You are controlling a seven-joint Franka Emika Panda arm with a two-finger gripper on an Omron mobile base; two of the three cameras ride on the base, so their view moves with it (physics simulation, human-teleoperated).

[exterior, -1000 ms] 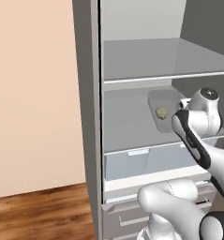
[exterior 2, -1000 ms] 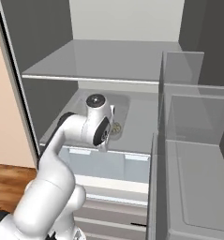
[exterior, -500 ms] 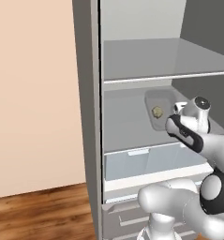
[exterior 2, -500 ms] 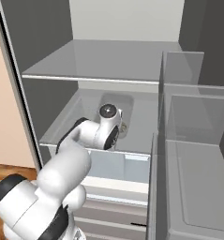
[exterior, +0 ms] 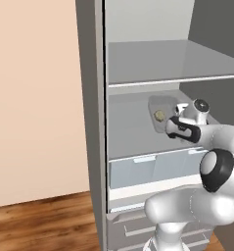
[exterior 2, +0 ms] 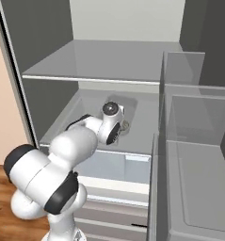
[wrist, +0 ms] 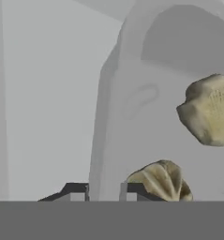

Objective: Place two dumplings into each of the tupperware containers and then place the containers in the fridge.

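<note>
Tool (wrist: 104,190) is inside the fridge (exterior: 91,122), down at the middle shelf (exterior: 130,132), at the near wall of a tupperware container (wrist: 132,108).

Left base view: tool (exterior: 171,126) sits at the near right corner of the container (exterior: 155,105). One dumpling (exterior: 159,115) is visible in the tub just beyond the tool. The wrist covers the rest of the tub's near end.

Right base view: the wrist and forearm block most of the tub. Only its far rim (exterior 2: 128,101), its right side and a dumpling in it show past the tool. Whether the fingers grip anything cannot be told from here. This view adds the door bins (exterior 2: 189,122) on the right and a pale drawer (exterior 2: 114,167) under the shelf.

Hand view: the detail the base views miss. The two fingertips (wrist: 76,191) sit either side of the container's flared rim, left tip outside the wall, right tip inside. The gap between them is narrow and they look pinched on the rim. Two dumplings lie in the tub: one (wrist: 160,180) touching or just beside the right fingertip, the other (wrist: 209,110) farther in, up and to the right, apart from the first. Left of the tool is bare grey shelf.
</note>
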